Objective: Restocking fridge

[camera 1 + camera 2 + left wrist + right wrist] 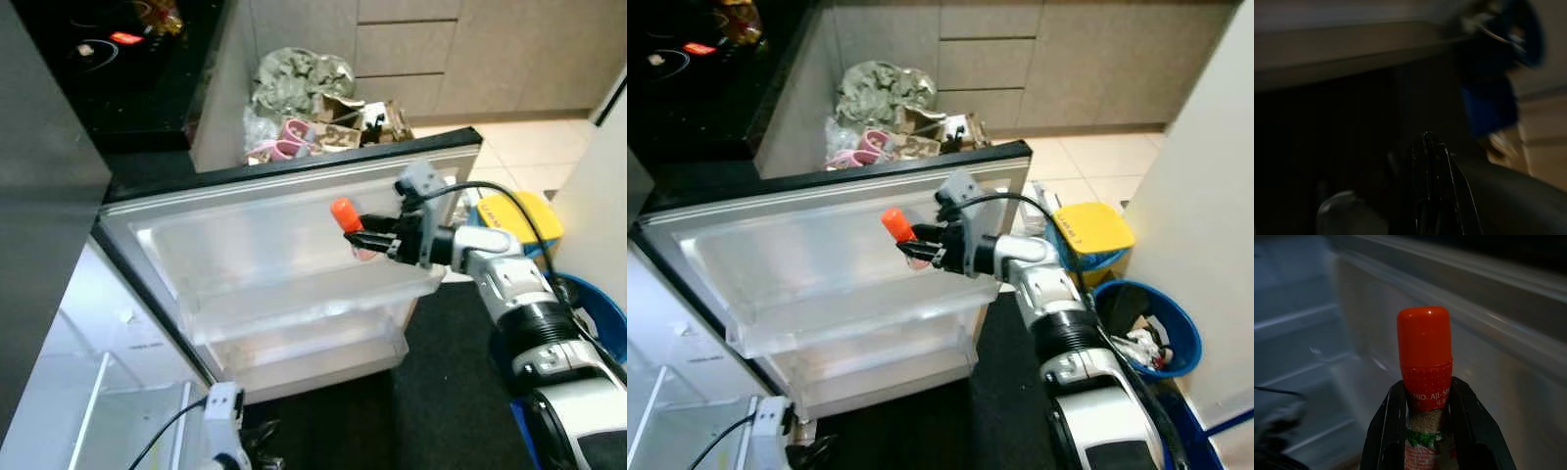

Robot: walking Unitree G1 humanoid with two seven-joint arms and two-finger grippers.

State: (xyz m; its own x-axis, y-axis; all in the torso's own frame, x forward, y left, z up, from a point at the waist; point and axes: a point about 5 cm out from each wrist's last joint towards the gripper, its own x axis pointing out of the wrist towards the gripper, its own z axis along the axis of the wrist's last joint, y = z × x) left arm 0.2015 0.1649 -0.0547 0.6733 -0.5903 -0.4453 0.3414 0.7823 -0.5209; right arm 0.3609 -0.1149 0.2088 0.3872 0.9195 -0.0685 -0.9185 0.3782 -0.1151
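Our right tool (364,237) sits right of centre in the left eye view, its two black fingers (1385,431) clamped on the neck of a small seasoning bottle (1425,396) with a red cap (342,211). In the right wrist view the cap stands up between the fingers, with brownish grains visible through the clear neck below the label band. The bottle is tilted, cap toward the upper left of the frame, and we hold it against the inner face of the open fridge door (284,245), just above the upper door shelf (323,299), a clear plastic bin. A second clear bin, the lower door shelf (313,357), lies beneath it toward the bottom of the frame.

Our left tool (1432,191) hangs low in shadow at the bottom of the frame; in the left wrist view its fingers look pressed together.

We judge that we are at the carrying step: the bottle is held and on the move, not yet set down. The next move calls for keeping hold of the bottle and carrying it away from the door toward our left tool.

Beyond the door's top edge, a heap of rubbish and bags (313,108) lies on the kitchen floor; a blue bucket (1151,328) is at the right.
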